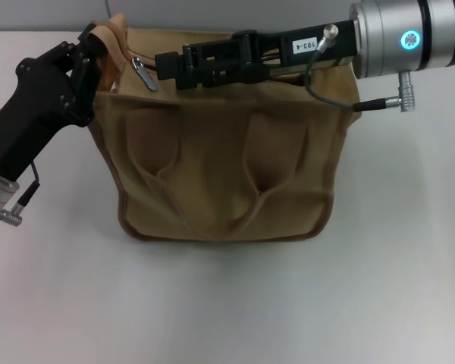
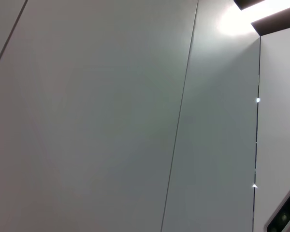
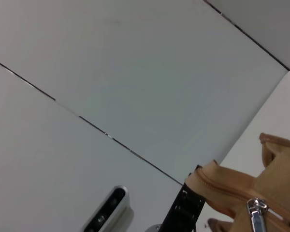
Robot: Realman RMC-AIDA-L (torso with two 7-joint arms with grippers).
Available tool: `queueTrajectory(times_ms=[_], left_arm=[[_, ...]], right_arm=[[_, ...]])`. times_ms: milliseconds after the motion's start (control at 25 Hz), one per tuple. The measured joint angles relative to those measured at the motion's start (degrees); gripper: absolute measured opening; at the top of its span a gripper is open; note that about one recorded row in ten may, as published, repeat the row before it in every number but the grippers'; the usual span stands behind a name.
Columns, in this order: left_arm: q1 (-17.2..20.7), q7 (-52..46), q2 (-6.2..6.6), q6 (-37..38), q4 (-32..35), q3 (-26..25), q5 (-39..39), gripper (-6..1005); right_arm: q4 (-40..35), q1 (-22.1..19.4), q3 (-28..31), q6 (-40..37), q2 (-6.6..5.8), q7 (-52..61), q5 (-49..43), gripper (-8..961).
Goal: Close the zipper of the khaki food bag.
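The khaki food bag stands on the white tabletop, its left top corner clenched in the left gripper jaws. The right gripper reaches over the top flap; its jaws' state cannot be told, with the zipper pull tab just beside their tips.

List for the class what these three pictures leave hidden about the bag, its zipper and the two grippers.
- Zipper line: head view, right gripper lies over it.
- Bag interior and far side: hidden by its own front.
- Left gripper: bag corner hides its fingertips.
- Left wrist view: only wall; no bag.
- Pull tab: right wrist view, cut off by the edge.
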Motion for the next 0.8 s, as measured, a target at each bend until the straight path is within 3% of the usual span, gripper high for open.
queueTrajectory(times_ms=[800], left_arm=[[-1.94,-0.46,0.0,0.41,0.0,0.0,0.12,26]], right_arm=[[1.46,-0.5,-0.1,3.36,0.57,-8.71,2.76,624]])
